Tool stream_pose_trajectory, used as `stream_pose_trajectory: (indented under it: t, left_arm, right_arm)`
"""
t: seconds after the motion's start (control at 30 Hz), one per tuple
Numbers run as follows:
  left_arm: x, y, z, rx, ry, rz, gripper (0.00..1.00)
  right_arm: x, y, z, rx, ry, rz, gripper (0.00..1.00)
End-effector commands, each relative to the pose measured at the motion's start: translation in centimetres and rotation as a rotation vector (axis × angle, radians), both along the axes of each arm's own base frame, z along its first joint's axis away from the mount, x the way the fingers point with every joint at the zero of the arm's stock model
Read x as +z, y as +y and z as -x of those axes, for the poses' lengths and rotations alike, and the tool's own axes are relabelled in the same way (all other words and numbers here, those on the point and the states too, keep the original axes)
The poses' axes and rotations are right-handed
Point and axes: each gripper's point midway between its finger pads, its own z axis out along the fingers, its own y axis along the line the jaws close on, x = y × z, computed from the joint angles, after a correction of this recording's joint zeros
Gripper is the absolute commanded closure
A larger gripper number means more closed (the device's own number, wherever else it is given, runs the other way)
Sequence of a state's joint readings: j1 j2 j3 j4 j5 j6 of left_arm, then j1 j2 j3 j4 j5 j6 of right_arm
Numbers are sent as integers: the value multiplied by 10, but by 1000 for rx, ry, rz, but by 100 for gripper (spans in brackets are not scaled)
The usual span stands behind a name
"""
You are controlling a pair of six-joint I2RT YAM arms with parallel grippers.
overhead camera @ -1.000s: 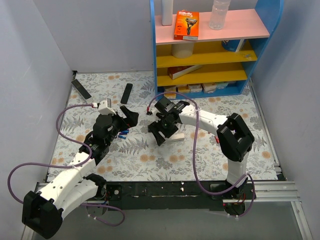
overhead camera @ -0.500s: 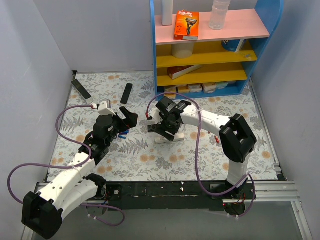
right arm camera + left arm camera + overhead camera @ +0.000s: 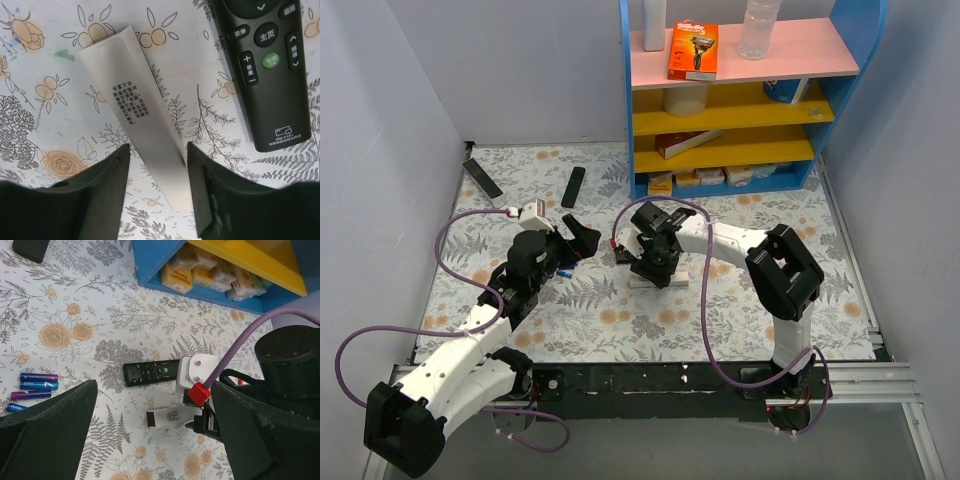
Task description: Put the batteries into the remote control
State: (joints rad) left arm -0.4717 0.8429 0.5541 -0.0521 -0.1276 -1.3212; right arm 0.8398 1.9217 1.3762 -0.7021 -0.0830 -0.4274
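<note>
**Jaws astride the white remote**

Middle of the floral table (image 3: 620,320), a little right of centre, was where the white remote (image 3: 135,100) lay flat, printed side up. The right gripper (image 3: 157,147) hung straight over it with its jaws apart, one finger on each side of the bar. The finger (image 3: 210,190) on the black remote's side looked to be against the bar's edge. A sliver of cloth showed between the bar and the other finger, so nothing was clamped. A black remote (image 3: 265,75) lay face up just beside the white one, not touching it.

The left gripper (image 3: 155,390) stood to the left of all this, jaws spread wide and holding nothing. Small blue cells (image 3: 39,381) lay together on the cloth close by it. Two more black remotes (image 3: 482,177) rested at the far left, and a blue shelf (image 3: 740,110) stood at the far right.
</note>
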Motion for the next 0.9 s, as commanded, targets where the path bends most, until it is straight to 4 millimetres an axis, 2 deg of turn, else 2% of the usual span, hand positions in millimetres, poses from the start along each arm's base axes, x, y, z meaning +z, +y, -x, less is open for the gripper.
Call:
stream_pose_trajectory:
  t: [0.0,0.07,0.1,0.13,0.23,0.43,0.53,0.57,0.63,0.67,0.7,0.73,0.87]
  left_arm:
    - [22,-11,-1,-44,-38,39,2]
    - [22,-13,-2,-47,-38,52,2]
    - [22,-14,-3,-51,-31,57,2]
    - [22,-16,-3,-54,-28,62,2]
    - [22,-20,-4,-60,-15,86,2]
    - [28,-24,-7,-59,-28,146,2]
    - [30,-23,-9,-64,-47,164,2]
    - [35,-28,-7,-108,-65,187,2]
    - [38,-22,-9,-119,-81,232,2]
    - [40,-29,-2,-200,-107,274,2]
    - [43,-21,-4,-214,-125,308,2]
    - [45,-22,-1,-242,-125,361,2]
    - [64,-35,16,-404,-281,385,2]
  right_arm:
    - [-2,5,8,23,36,-37,53]
    - [0,6,10,17,41,-52,61]
    - [-2,4,14,14,51,-49,71]
    - [-2,4,15,11,54,-56,74]
    - [2,5,23,-4,69,-86,81]
    - [26,16,24,-99,57,-231,90]
    - [45,21,16,-154,51,-327,90]
    - [54,23,18,-182,72,-368,92]
    - [69,25,8,-216,64,-440,93]
    - [81,28,10,-230,75,-489,92]
    - [88,28,7,-244,73,-520,93]
    - [103,31,3,-242,51,-572,93]
    - [137,40,7,-227,67,-699,93]
